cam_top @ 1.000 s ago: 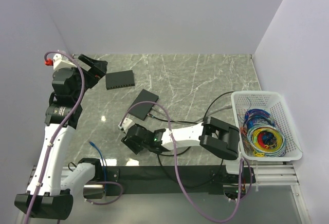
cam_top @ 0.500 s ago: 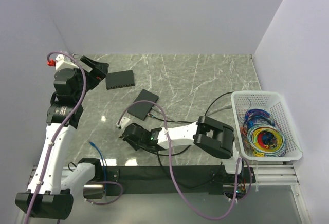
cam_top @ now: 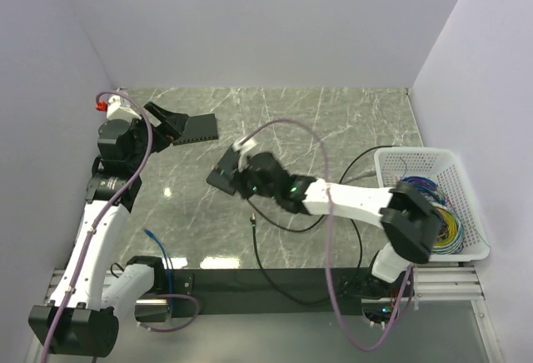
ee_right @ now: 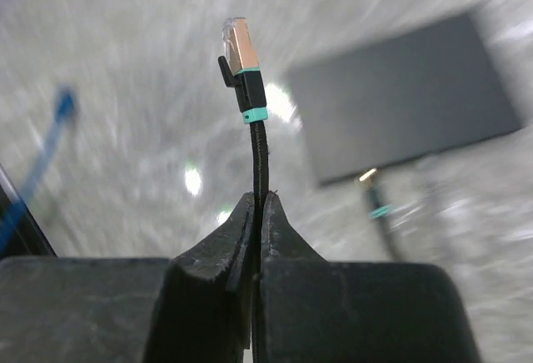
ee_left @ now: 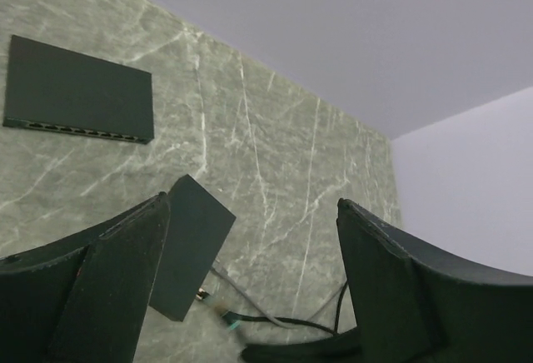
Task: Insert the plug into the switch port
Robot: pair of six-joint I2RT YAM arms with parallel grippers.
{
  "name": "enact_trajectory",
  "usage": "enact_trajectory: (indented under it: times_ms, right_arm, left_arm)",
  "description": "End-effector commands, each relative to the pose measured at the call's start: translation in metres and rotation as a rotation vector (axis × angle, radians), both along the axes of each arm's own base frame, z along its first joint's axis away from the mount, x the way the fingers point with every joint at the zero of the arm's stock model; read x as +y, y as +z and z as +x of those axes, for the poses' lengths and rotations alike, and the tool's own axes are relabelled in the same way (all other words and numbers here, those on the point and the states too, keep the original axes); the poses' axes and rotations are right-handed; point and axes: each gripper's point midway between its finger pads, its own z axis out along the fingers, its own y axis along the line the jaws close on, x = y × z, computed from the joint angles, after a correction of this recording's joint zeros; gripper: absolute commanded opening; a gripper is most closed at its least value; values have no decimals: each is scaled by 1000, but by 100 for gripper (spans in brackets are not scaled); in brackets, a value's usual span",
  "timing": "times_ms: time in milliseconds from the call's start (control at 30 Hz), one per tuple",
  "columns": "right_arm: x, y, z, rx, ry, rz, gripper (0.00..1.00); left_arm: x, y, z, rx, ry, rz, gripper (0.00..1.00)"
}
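The plug (ee_right: pixel 237 42), pale gold with a black boot and a teal band, stands up from my right gripper (ee_right: pixel 260 201), which is shut on its thin black cable (ee_right: pixel 260 159) just below the band. From above, that gripper (cam_top: pixel 250 167) hovers over a flat black box (cam_top: pixel 221 177). The switch (ee_left: pixel 79 88) lies further back, with a row of sockets along its near edge. It lies just right of my open left gripper (cam_top: pixel 171 121) in the top view, where the switch (cam_top: pixel 198 127) touches nothing. Nothing sits between the left fingers (ee_left: pixel 117 280).
A second teal-banded cable end (ee_left: pixel 206 295) rests at the edge of the nearer black box (ee_left: pixel 187 255). A white basket (cam_top: pixel 416 156) of coloured cables stands at the right. A blue cable (cam_top: pixel 156 242) lies near the left arm's base. Walls close in the back and sides.
My right gripper closed on the black cable near the table's front, then swung up and back over the nearer black box. My left gripper moved lower and right, toward the switch.
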Motion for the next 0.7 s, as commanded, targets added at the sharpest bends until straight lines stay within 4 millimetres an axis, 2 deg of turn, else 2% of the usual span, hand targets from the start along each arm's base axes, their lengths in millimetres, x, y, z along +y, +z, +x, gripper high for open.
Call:
enact_trajectory:
  times_ms: [0, 67, 100, 133, 300, 500, 667]
  right_arm:
    - [-14, 54, 16, -53, -27, 156, 0]
    - [-21, 59, 19, -49, -23, 170, 0]
    - [-29, 64, 25, -55, -37, 177, 0]
    - [-34, 60, 25, -51, -42, 173, 0]
    - [-46, 56, 28, -36, -58, 194, 0]
    - [-44, 62, 28, -33, -46, 228, 0]
    - [-41, 76, 25, -8, 7, 294, 0]
  left_arm:
    - [-19, 18, -6, -118, -127, -8, 86]
    - [-30, 24, -6, -164, -185, -37, 84]
    - [-34, 16, -6, -157, -213, -46, 84]
    - [-45, 14, -10, -159, -281, -61, 83]
    - [-63, 4, -10, -169, -386, -113, 77]
    - [-80, -4, -14, -165, -449, -115, 76]
    - [-99, -23, -16, -126, -493, -136, 70]
